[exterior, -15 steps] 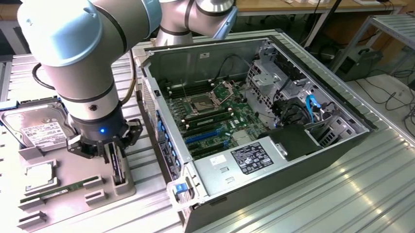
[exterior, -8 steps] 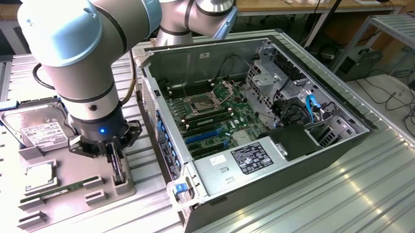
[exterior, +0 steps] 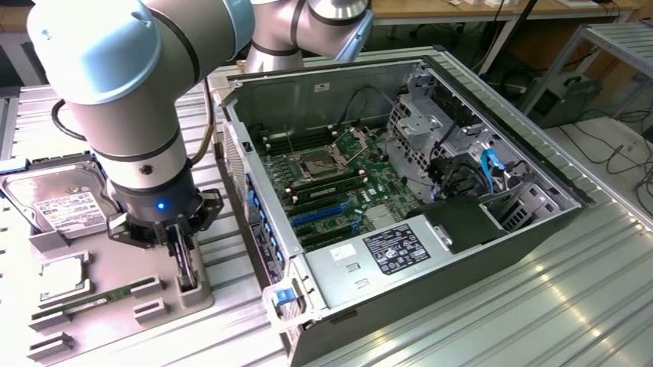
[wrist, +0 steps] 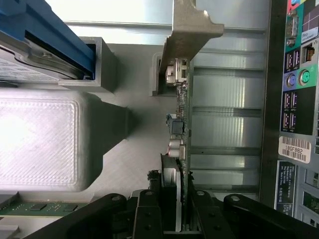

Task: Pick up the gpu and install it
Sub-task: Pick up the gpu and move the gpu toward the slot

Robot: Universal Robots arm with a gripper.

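Here, the gripper (wrist: pixel 175 195) grips the upright gpu (wrist: pixel 180 124) near label (wrist: pixel 294 148) "18GF8B2".

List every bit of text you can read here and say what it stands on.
"Pro": coloured sticker on the case's rear panel.
"18GFBB2", with some characters uncertain: barcode sticker on the same panel.
Too small or blurred to read: dark label beside the barcode sticker; hard drive label; power supply label.
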